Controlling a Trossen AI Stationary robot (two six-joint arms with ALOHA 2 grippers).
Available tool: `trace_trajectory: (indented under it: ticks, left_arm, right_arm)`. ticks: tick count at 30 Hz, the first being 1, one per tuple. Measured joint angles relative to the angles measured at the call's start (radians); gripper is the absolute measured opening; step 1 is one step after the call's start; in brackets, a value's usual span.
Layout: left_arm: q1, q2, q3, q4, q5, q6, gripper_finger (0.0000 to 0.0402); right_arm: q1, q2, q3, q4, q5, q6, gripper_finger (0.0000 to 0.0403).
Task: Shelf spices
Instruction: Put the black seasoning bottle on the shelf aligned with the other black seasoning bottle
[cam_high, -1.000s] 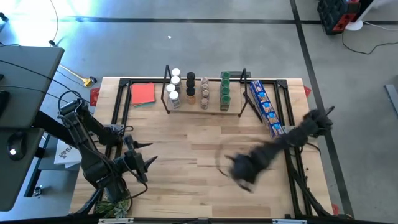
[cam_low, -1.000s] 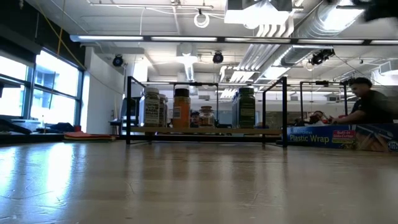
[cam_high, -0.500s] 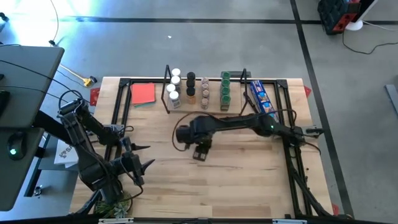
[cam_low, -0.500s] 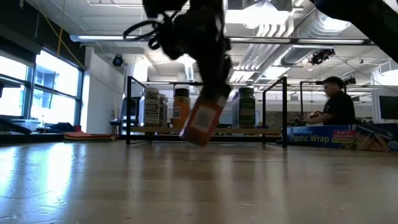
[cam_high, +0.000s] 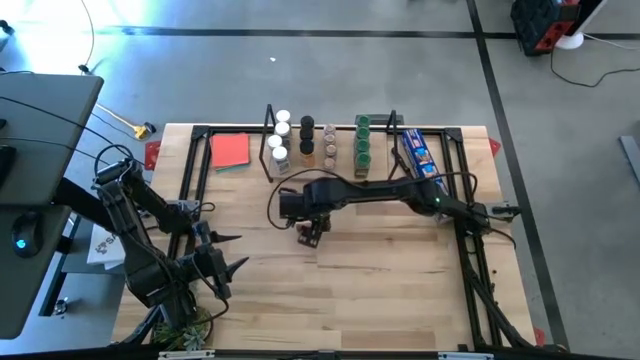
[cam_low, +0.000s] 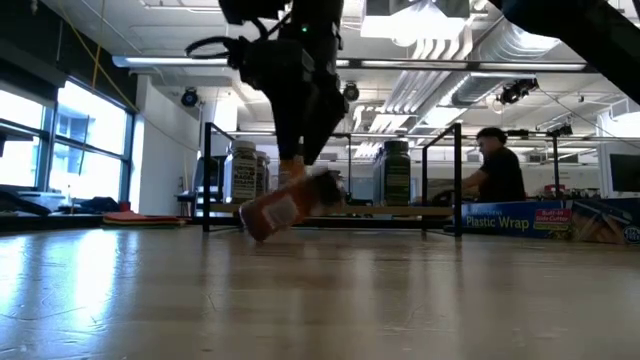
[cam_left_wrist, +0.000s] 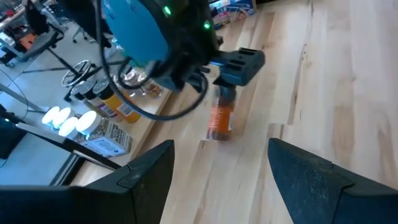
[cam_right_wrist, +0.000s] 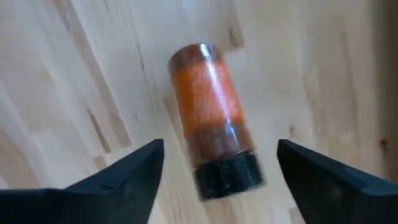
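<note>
One spice jar (cam_right_wrist: 210, 127), orange inside with a black cap, lies between my right gripper's (cam_right_wrist: 217, 186) open fingers without touching them. In the low view this jar (cam_low: 283, 208) slants steeply, cap end up under the gripper, bottom end at the tabletop; it is blurred. From above it shows mid-table (cam_high: 310, 233), just near of the shelf (cam_high: 268, 152). The shelf holds several capped jars (cam_high: 306, 140) in rows on its wooden board. My left gripper (cam_high: 228, 266) waits open near the table's left near corner.
A red-orange card (cam_high: 230, 150) lies left of the shelf and a long blue package (cam_high: 424, 170) right of it. Black frame rails run along the table's edges (cam_high: 190, 180). A person (cam_low: 497, 175) sits beyond the far edge. Bare wood lies on the near half.
My right arm has swung fast from the table's right near side to the middle, in front of the shelf, bringing the orange jar under its gripper. In the last half second the jar has tipped much further over and sunk toward the tabletop, shifting slightly left.
</note>
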Motion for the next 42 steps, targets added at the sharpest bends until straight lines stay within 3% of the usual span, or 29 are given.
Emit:
trace_trajectory:
  ticks: [4,9,11,13,15,18,22,25,27,35,42]
  left_arm:
    - [-0.001,0.0,0.0,0.008,0.006,-0.011,0.0255]
    - [0.011,0.0,-0.066,0.106,-0.018,-0.007,0.0255]
    - [0.06,0.001,-0.112,0.208,0.028,0.058,0.0255]
    - [0.136,0.001,-0.155,0.353,0.084,0.218,0.0255]
    - [0.239,0.001,-0.187,0.567,0.19,0.467,0.0255]
    - [0.415,0.009,-0.223,0.932,0.505,0.885,0.0255]
    - [0.627,0.058,-0.231,1.192,0.852,1.144,0.0255]
    - [0.758,0.137,-0.177,1.19,0.988,1.216,0.0255]
    - [0.821,0.22,-0.118,1.131,1.01,1.246,0.0255]
    - [0.909,0.537,0.15,0.72,0.883,1.313,0.0255]
    - [0.924,0.636,0.163,0.696,0.899,1.317,0.0249]
  right_arm:
    - [0.011,-0.045,-0.013,0.024,0.056,0.0,0.0323]
    - [0.124,-0.16,-0.012,-0.063,0.24,-0.004,0.0325]
    - [0.207,-0.194,-0.012,-0.122,0.312,0.005,0.0326]
    - [0.302,-0.216,-0.012,-0.181,0.369,0.061,0.0326]
    - [0.393,-0.238,-0.013,-0.202,0.403,0.17,0.0326]
    - [0.515,-0.26,-0.02,-0.176,0.456,0.317,0.0326]
    - [0.648,-0.259,-0.04,-0.199,0.623,0.55,0.0327]
    - [0.726,-0.259,-0.047,-0.199,0.737,0.678,0.0327]
    - [0.763,-0.259,-0.047,-0.199,0.799,0.742,0.0327]
    - [0.846,-0.258,-0.047,-0.198,0.968,0.851,0.0327]
    - [0.842,-0.258,-0.047,-0.199,0.972,0.862,0.0327]
